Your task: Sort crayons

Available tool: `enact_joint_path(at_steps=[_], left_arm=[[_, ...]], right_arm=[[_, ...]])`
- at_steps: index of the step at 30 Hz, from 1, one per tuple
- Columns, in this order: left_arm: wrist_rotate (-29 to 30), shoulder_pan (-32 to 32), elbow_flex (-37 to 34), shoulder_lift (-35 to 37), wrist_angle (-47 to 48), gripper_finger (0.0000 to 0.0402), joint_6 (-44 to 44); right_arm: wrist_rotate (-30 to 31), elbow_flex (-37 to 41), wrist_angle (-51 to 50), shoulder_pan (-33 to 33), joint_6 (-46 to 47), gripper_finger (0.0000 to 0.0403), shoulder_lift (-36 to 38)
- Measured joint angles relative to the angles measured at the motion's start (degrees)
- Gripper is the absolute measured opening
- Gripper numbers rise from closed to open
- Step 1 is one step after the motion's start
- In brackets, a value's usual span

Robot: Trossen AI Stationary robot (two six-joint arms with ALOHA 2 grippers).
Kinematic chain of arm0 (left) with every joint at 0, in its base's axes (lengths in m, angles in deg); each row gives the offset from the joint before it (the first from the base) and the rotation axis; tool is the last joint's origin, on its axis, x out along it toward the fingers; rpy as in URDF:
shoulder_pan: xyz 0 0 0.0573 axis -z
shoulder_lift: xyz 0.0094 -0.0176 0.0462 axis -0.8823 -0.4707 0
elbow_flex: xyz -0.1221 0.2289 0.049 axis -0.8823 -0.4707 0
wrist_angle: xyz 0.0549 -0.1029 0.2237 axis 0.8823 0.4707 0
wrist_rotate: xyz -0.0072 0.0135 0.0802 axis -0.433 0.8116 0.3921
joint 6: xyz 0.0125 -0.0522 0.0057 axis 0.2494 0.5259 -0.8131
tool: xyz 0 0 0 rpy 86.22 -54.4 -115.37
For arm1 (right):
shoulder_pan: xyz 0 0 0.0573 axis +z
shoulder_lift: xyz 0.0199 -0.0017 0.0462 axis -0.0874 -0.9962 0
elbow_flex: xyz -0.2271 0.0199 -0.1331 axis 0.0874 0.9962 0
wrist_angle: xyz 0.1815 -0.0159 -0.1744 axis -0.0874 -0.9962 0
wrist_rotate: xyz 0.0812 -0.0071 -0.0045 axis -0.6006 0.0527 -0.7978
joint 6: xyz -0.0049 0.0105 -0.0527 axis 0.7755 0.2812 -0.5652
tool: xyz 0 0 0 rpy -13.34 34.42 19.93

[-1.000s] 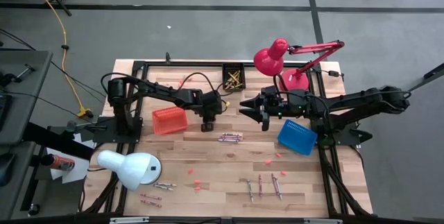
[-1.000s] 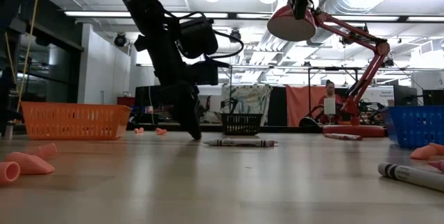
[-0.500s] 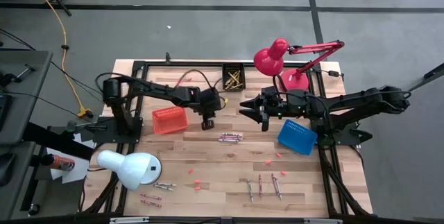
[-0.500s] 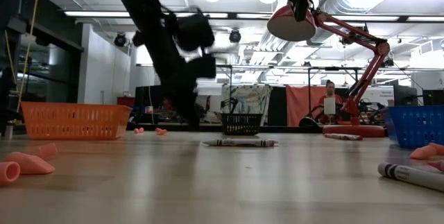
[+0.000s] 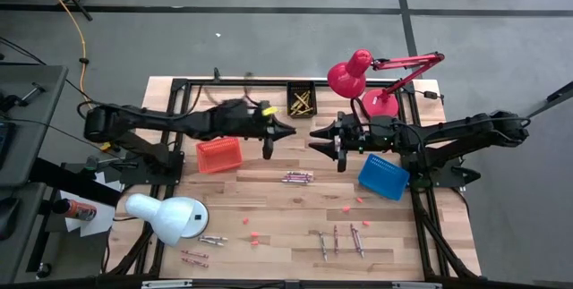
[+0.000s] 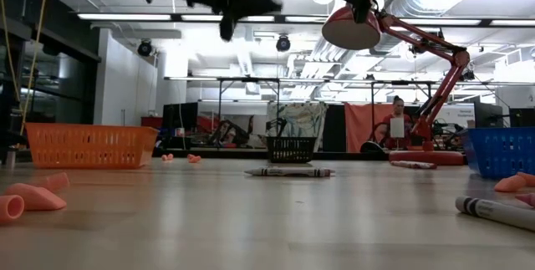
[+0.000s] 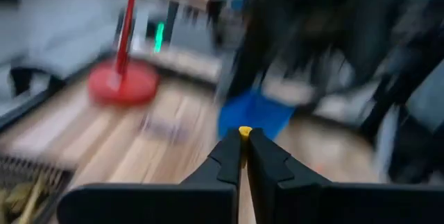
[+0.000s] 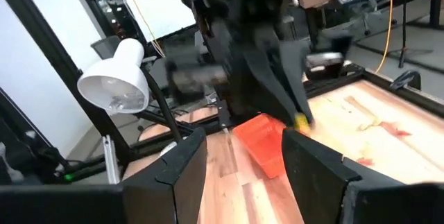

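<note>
Several loose crayons (image 5: pixel 340 238) lie near the front edge, more sit by the white lamp (image 5: pixel 170 217), and 1 bunch (image 5: pixel 297 178) is mid-table. Past that, your left gripper (image 5: pixel 288 131) is up off the table, clamped tight on a yellow crayon (image 7: pixel 244 132); only its tip shows between the jaws. Right gripper (image 5: pixel 324 146) hangs just opposite, jaws wide, holding nothing. Carry the yellow one over the black basket (image 5: pixel 301 101) at the far edge, drop low before you let go, and keep clear of the right arm. That basket holds yellow crayons. Orange basket (image 5: pixel 219 155) and blue basket (image 5: pixel 383 175) look empty.
</note>
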Motion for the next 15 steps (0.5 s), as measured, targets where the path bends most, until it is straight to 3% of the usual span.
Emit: enact_joint_path(at_steps=[7, 15], left_arm=[[3.5, 2.4, -7.3, 2.1, -14.6, 0.0, 3.4], [-3.0, 0.9, -7.4, 2.2, -15.7, 0.0, 1.8]], right_arm=[[0.0, 0.0, 0.6, 0.0, -8.5, 0.0181, 0.0], [1.0, 0.0, 1.0, -0.1, -8.4, 0.0181, -0.8]])
